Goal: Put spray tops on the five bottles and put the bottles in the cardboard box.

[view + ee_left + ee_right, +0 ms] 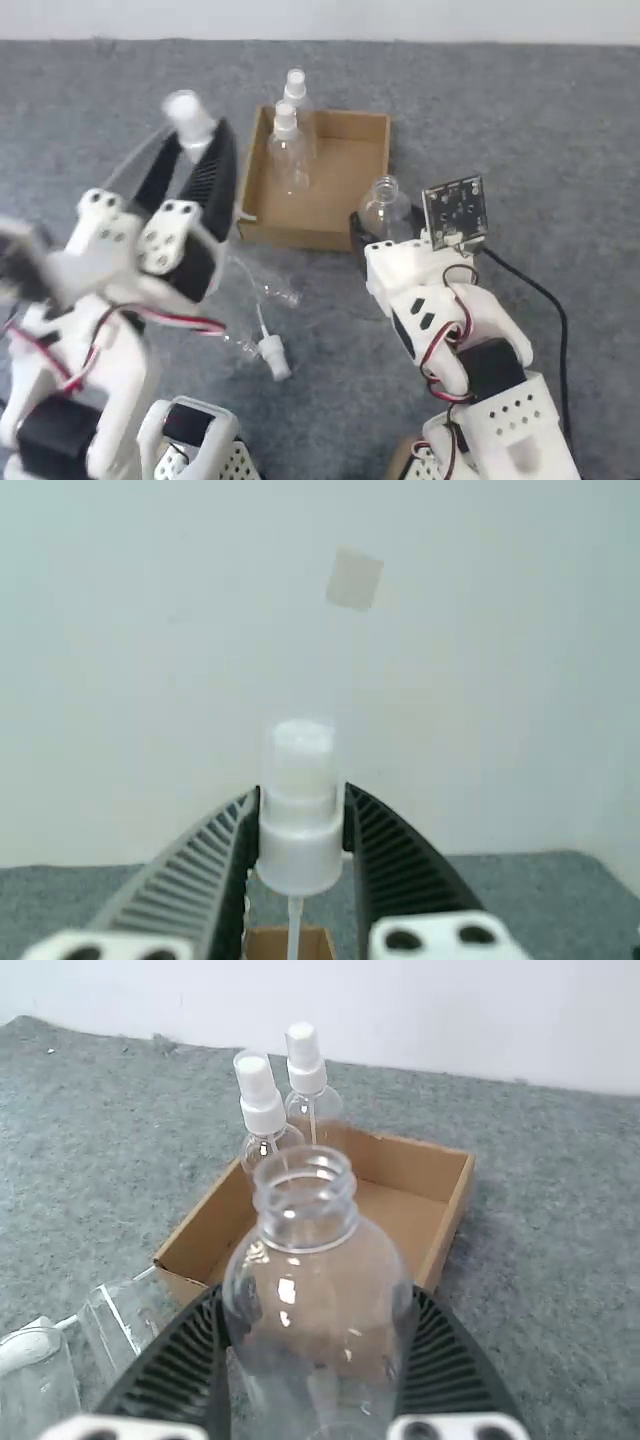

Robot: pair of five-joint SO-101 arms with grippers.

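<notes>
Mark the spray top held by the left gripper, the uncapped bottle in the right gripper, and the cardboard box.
spray top [298,832], left wrist view, on its white collar.
uncapped bottle [312,1278], right wrist view, on its clear shoulder.
cardboard box [350,180], high view, on its bare floor.

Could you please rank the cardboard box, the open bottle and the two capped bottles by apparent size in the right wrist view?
1. Cardboard box and open bottle: roughly alike; the bottle, in the right gripper, is nearest the camera.
2. Nearer capped bottle and farther capped bottle: smallest, alike.
</notes>
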